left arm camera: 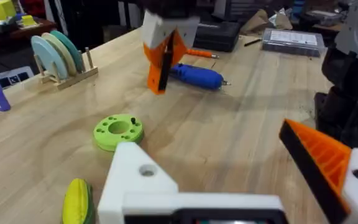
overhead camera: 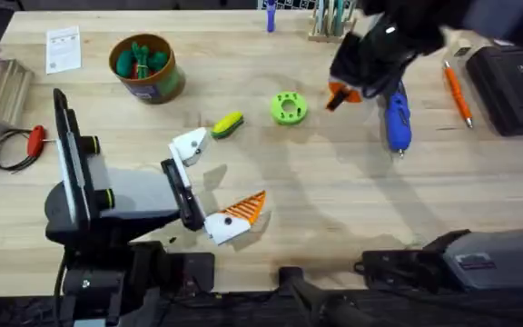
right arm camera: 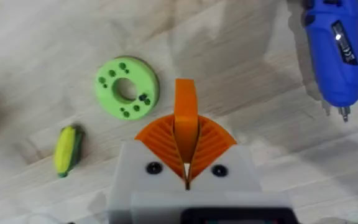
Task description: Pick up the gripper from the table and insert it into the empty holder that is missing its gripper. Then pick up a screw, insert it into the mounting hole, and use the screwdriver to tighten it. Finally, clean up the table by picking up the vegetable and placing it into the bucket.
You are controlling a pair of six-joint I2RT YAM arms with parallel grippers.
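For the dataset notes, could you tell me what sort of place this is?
Probably a robotics lab workbench: a wooden table, a blue screwdriver, and toy props such as a corn vegetable and a bucket.

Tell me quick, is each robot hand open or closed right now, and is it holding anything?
Left gripper: open, holding nothing.
Right gripper: shut on the orange gripper finger.

Bucket stood far left on table. Vegetable lay right of bucket and nearer, disc just right of it. Screwdriver lay well right of disc. Right gripper hung between disc and screwdriver, clamping gripper. Left gripper sat near of vegetable.
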